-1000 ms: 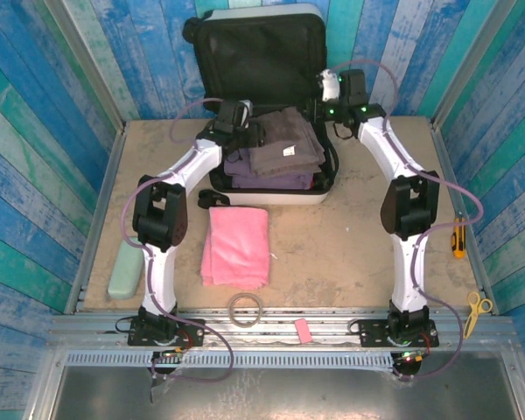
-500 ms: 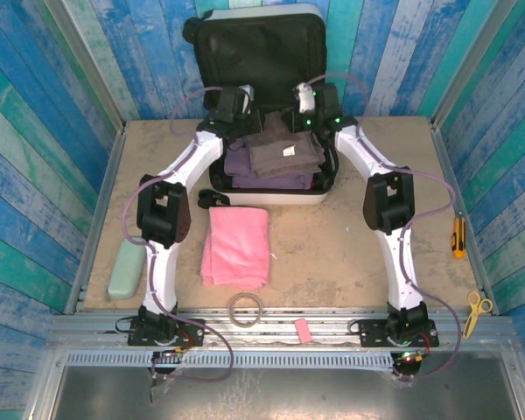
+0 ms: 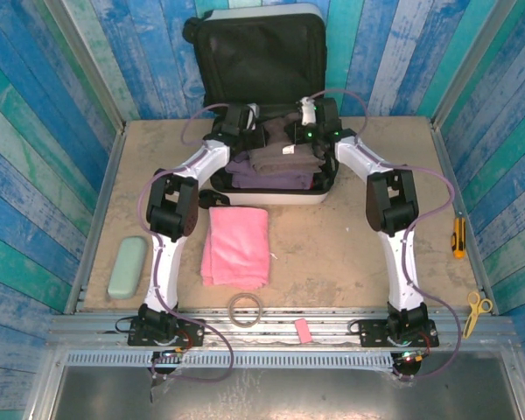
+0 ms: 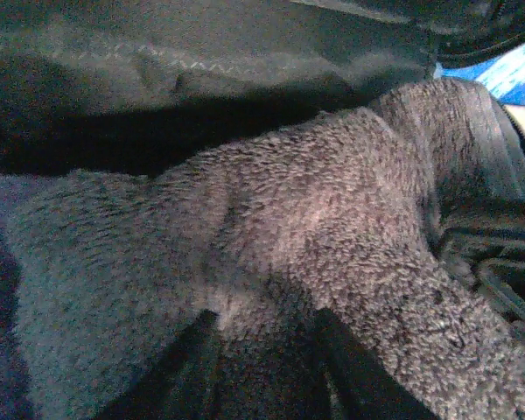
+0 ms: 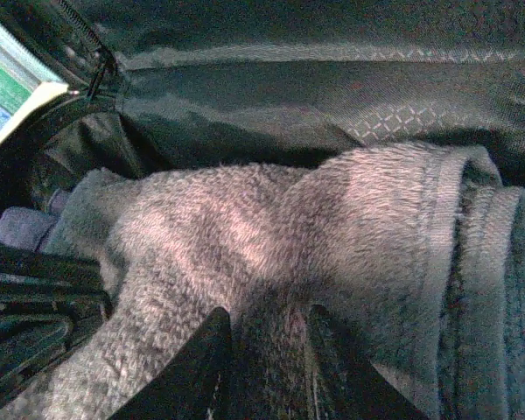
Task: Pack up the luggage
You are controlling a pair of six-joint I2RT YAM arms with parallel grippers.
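Observation:
The luggage (image 3: 271, 194), a white suitcase, lies open at the back of the table with its black-lined lid (image 3: 261, 61) upright. Inside, a grey fleece towel (image 3: 284, 160) rests on purple cloth (image 3: 262, 179). My left gripper (image 3: 249, 133) and right gripper (image 3: 297, 133) sit side by side at the towel's back edge, close to the lid. In the left wrist view the left gripper (image 4: 267, 328) is partly open against the grey towel (image 4: 332, 219). In the right wrist view the right gripper (image 5: 269, 319) is partly open against the grey towel (image 5: 245, 227) the same way, below the black lining (image 5: 332, 96).
A folded pink towel (image 3: 236, 245) lies in front of the suitcase. A tape roll (image 3: 245, 308) and a pink eraser (image 3: 302, 330) sit at the near edge. A green case (image 3: 127, 267) is at the left; an orange cutter (image 3: 458, 236) and yellow scissors (image 3: 479, 311) at the right.
The right gripper came down from beside the lid to the towel's back edge. The left gripper shifted slightly right and down. Both narrowed on the grey towel, which now looks bunched.

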